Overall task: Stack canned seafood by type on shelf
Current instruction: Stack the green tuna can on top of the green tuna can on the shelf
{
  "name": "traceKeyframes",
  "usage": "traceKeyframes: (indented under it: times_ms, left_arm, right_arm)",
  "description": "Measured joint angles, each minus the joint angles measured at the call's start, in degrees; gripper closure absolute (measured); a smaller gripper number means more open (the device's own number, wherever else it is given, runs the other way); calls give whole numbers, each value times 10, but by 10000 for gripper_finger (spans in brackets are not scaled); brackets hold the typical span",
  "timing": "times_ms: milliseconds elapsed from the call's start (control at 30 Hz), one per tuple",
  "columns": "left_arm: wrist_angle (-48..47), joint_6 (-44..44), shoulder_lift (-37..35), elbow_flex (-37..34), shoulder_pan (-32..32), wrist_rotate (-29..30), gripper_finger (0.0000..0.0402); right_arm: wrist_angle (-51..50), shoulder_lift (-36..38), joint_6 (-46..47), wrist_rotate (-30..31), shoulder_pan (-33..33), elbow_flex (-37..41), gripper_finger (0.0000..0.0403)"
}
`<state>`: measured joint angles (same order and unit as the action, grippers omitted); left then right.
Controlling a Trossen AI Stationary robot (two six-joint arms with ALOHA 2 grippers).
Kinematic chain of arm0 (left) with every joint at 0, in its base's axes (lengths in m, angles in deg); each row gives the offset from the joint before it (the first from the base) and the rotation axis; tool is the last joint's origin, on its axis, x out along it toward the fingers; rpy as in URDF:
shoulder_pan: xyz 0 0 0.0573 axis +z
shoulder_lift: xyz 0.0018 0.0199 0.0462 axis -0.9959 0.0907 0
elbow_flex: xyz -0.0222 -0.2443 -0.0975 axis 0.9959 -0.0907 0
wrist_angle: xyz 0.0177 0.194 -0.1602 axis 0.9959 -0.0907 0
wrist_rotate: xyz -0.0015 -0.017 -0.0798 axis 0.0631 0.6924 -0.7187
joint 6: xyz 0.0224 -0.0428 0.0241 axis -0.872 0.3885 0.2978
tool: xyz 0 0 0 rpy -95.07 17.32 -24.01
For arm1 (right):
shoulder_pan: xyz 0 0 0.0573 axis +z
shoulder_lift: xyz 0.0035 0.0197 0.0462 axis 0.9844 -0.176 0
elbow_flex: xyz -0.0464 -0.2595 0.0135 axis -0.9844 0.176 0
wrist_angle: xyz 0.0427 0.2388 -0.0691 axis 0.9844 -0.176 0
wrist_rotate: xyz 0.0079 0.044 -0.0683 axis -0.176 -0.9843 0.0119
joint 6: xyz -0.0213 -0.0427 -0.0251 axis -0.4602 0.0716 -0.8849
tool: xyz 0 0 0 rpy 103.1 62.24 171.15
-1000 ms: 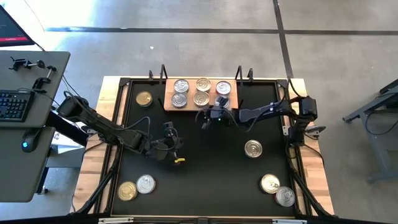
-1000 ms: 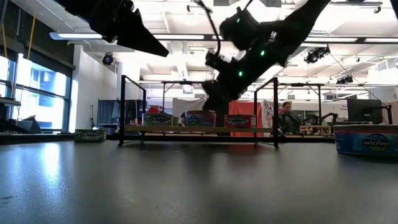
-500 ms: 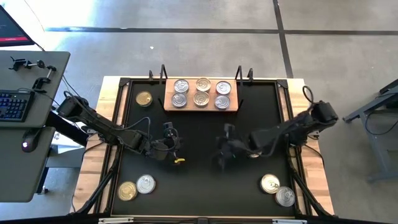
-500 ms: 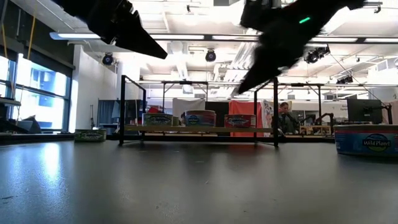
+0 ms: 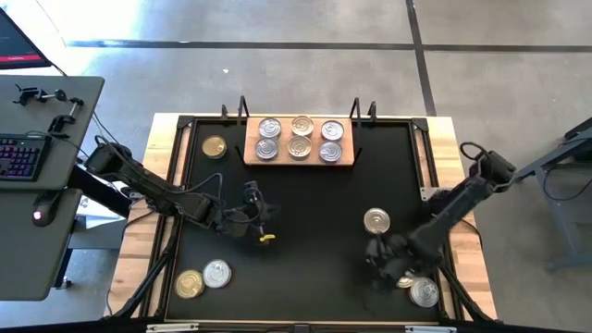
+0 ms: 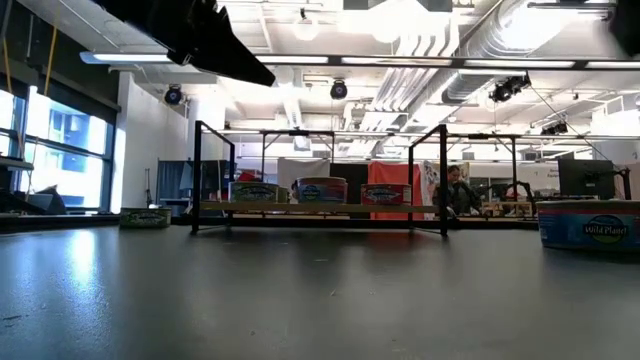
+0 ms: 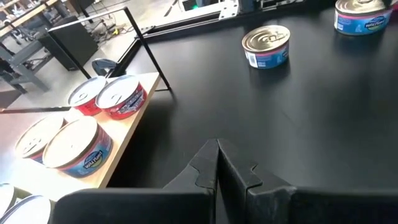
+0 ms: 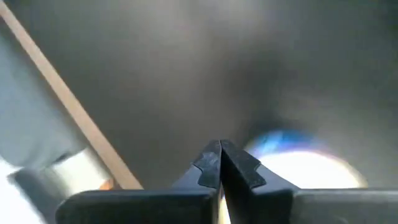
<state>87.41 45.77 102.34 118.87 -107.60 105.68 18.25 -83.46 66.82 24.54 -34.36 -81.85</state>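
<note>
**Tins: six on the shelf, six loose on the table**

Six tins [image 5: 299,139] are set in two rows of three on the wooden shelf [image 5: 346,163], which lies against the middle of the table's [image 5: 305,203] far edge. A gold-lidded tin [image 5: 214,147] is placed just beside the shelf, toward the far left corner. Two more tins [image 5: 203,278] are seen side by side near the front left corner. A single tin [image 5: 376,220] is found in the right half of the table, and a pair [image 5: 416,285] near the front right corner is partly covered by the right arm.

The right gripper [image 5: 378,254] is held over the table near that pair, its fingers pressed together on nothing. The left gripper [image 5: 265,228] is held left of the table's centre, likewise clenched and empty. A person [image 6: 459,190] is seen in the room beyond the table.
</note>
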Motion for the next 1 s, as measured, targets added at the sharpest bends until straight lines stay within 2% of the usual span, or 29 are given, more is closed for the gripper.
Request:
traceKeyframes:
  times_ms: [100, 200, 300, 367, 467, 600, 700, 800, 867, 933, 1000]
  left_arm:
    - [0, 8, 0, 0, 0, 0, 401]
    - [0, 9, 0, 0, -1, 0, 401]
    - [0, 8, 0, 0, -3, 0, 401]
    - [0, -1, 0, 0, -3, 0, 401]
    - [2, -19, 0, 0, -3, 0, 401]
    - [13, -54, 0, 0, -13, 2, 401]
    - [-2, -73, -5, 0, -38, 0, 401]
    - [-71, -66, -22, 17, -71, 0, 401]
    - [-153, -33, -36, 42, -95, 0, 401]
    - [-248, 34, -49, 75, -118, 0, 401]
    - [-349, 141, -61, 108, -135, 1, 401]
  right_arm:
    - [7, 0, 126, -30, 61, 0, 402]
    - [4, 0, 241, -25, 112, 0, 402]
    - [-13, 0, 299, 35, 141, 0, 402]
    - [-40, -1, 305, 109, 144, 0, 402]
    - [-80, -1, 249, 267, 133, 0, 402]
    - [-75, -1, 81, 570, 113, 14, 402]
    - [-56, -1, -24, 720, 78, 23, 402]
    - [-25, -1, -73, 801, 34, 38, 402]
    - [4, -1, -80, 823, 2, 49, 402]
    - [42, -1, -78, 822, -31, 61, 402]
    - [104, -1, -81, 818, -60, 77, 402]
